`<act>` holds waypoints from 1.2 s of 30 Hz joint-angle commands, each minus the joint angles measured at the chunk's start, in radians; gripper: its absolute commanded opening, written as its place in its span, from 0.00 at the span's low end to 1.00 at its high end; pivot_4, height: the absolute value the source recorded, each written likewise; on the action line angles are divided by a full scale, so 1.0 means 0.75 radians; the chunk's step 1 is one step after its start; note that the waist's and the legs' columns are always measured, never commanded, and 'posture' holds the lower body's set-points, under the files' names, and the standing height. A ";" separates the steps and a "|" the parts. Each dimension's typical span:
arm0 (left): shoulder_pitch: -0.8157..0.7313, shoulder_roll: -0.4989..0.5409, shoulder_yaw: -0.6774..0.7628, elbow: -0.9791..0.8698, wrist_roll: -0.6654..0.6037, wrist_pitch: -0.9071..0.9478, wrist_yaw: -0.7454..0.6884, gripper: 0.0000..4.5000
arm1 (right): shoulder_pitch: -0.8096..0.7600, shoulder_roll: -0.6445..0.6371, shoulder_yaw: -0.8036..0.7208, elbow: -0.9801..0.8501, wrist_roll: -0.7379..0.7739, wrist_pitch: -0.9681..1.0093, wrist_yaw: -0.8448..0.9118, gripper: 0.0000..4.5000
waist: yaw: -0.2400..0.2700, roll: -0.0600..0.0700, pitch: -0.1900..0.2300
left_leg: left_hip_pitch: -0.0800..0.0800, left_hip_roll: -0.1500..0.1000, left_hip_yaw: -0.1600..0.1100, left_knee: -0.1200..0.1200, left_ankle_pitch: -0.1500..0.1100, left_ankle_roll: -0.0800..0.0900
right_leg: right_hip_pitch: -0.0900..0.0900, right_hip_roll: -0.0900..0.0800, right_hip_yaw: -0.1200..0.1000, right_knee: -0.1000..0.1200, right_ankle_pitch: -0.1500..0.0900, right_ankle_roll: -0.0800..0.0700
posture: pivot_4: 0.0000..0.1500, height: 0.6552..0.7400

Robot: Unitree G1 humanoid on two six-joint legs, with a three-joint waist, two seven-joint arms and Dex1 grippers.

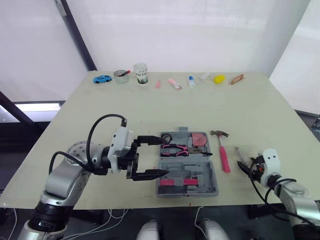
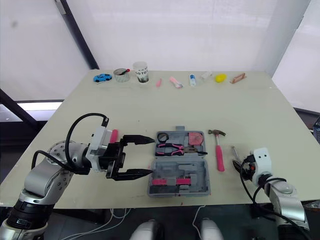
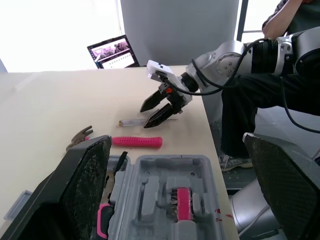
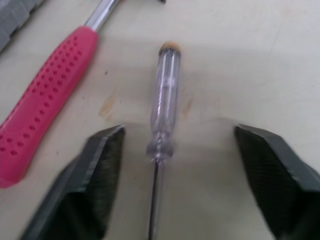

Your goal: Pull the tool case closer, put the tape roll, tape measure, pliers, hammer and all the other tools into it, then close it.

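We see the open grey plastic tool case (image 1: 209,171) lying flat near the front edge of the beige desk (image 1: 150,110), with its two halves spread. In the far half lie the pliers with pink and black handles (image 1: 175,148). Outside the case, just on its right, lies the hammer with a pink handle (image 1: 224,156), and further right the screwdriver with a clear handle (image 4: 162,100).

The right gripper (image 4: 177,132) has its jaws wide on both sides of this screwdriver, without touching it. The left gripper (image 1: 164,157) is at the left edge of the case, jaws wide and holding nothing.

Along the far edge stand a blue toy car (image 1: 102,79), a white cup (image 1: 141,73) and other small things. Much free desk lies between this row and the case. In the left wrist view, a person in dark trousers (image 3: 280,115) sits beyond the desk edge, behind the right arm.
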 commanded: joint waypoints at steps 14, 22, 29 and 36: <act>0.045 0.014 0.070 0.101 0.009 -0.090 -0.030 1.00 | 0.018 -0.127 -0.009 -0.204 0.113 -0.017 0.069 0.01 | 0.001 0.003 0.002 | 0.000 0.000 0.001 0.000 0.000 0.000 | 0.000 0.000 0.000 0.000 -0.001 -0.001 | 1.00 1.00; 0.109 0.116 0.159 0.193 -0.031 -0.141 -0.210 1.00 | -0.135 -0.352 0.175 -0.522 0.237 0.306 0.264 0.01 | -0.002 0.002 0.002 | 0.001 0.001 0.001 0.000 0.000 0.000 | -0.001 0.000 0.000 0.000 -0.003 -0.003 | 1.00 1.00; 0.087 0.171 0.189 0.325 -0.007 -0.188 -0.309 1.00 | -0.374 -0.450 0.456 -0.641 0.240 0.519 0.371 0.01 | 0.008 0.001 0.003 | -0.002 0.001 0.000 0.000 0.000 0.000 | -0.002 -0.001 -0.002 -0.002 -0.002 -0.005 | 1.00 1.00; 0.090 0.206 0.206 0.396 0.043 -0.246 -0.345 1.00 | -0.606 -0.403 0.817 -0.641 0.096 0.570 0.393 0.01 | 0.005 -0.001 0.004 | -0.022 0.001 -0.001 0.003 0.000 0.000 | -0.022 -0.001 -0.003 0.002 0.001 0.000 | 1.00 1.00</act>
